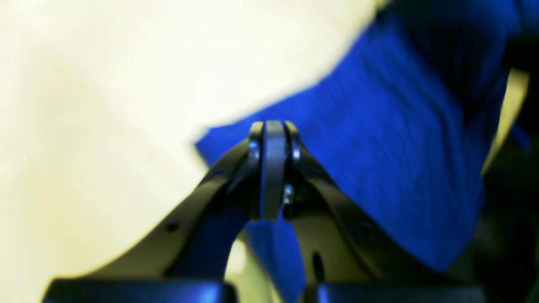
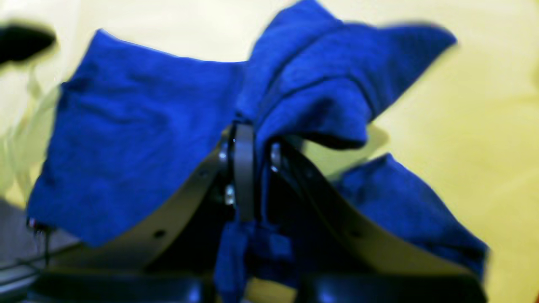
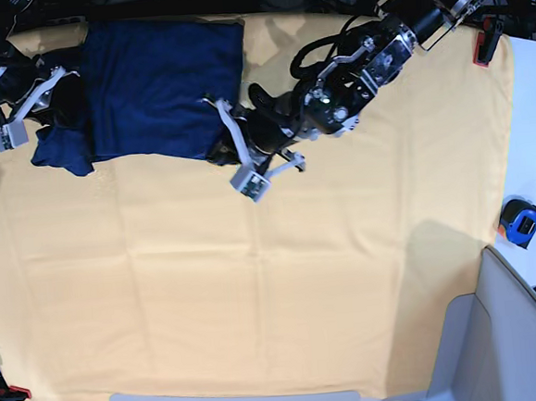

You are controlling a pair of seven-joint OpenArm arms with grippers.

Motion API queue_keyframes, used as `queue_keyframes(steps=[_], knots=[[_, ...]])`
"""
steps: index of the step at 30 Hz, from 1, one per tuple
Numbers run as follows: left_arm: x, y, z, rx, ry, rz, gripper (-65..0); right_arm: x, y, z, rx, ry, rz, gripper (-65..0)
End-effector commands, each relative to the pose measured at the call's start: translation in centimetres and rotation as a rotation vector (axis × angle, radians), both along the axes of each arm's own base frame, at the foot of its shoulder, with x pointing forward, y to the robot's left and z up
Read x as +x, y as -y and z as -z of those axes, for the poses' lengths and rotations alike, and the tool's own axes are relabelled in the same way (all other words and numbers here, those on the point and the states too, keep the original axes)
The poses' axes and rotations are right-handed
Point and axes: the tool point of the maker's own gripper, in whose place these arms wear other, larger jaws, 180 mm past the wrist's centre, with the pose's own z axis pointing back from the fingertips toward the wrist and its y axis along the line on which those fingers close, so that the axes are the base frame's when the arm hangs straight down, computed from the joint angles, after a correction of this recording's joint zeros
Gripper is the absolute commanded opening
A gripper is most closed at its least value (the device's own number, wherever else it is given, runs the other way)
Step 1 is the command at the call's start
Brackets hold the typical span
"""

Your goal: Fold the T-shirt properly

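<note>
The T-shirt [image 3: 157, 84] lies far left, its near-right corner below the empty left gripper [image 1: 273, 126], its left edge clamped by the right gripper [image 2: 248, 130].

Base view: overhead, looking down on whole table. Wrist views: close behind jaws, both sharing T-shirt [image 3: 152, 84] with base.

The large plain dark navy-blue long-sleeved knit shirt [image 3: 152, 84] is spread on the yellow-orange table cloth [image 3: 256, 285], in the far left part of the base view. The right gripper [image 3: 45, 99] is placed at its left edge, the left gripper [image 3: 219, 147] at its near right corner. A blue and black tape measure [image 3: 520, 221] is set off the cloth's right edge.
</note>
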Motion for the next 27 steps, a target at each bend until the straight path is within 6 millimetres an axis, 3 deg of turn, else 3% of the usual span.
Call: queue_keyframes(steps=[1, 8, 13, 21, 27], knots=[[0.8, -0.3, -1.8, -0.035, 0.027, -0.025, -64.6, 0.7, -0.7, -1.0, 0.004, 0.043, -0.031, -65.0], [2.6, -5.4, -3.6, -0.025, 0.028, -0.157, -64.6, 2.3, -7.6, -0.3, 0.152, 0.004, -0.157, -65.0], [2.7, -6.2, -3.5, -0.005, 0.037, -0.161, -64.6, 3.5, -11.5, -0.5, 0.282, -0.049, -0.143, -65.0], [2.7, -6.2, -3.5, -0.005, 0.037, -0.161, -64.6, 3.6, -14.7, 1.5, 0.148, -0.086, -0.225, -65.0], [2.7, -6.2, -3.5, -0.006, 0.036, -0.161, -64.6, 2.7, -15.8, 3.7, -0.029, -0.135, -0.294, -64.5]])
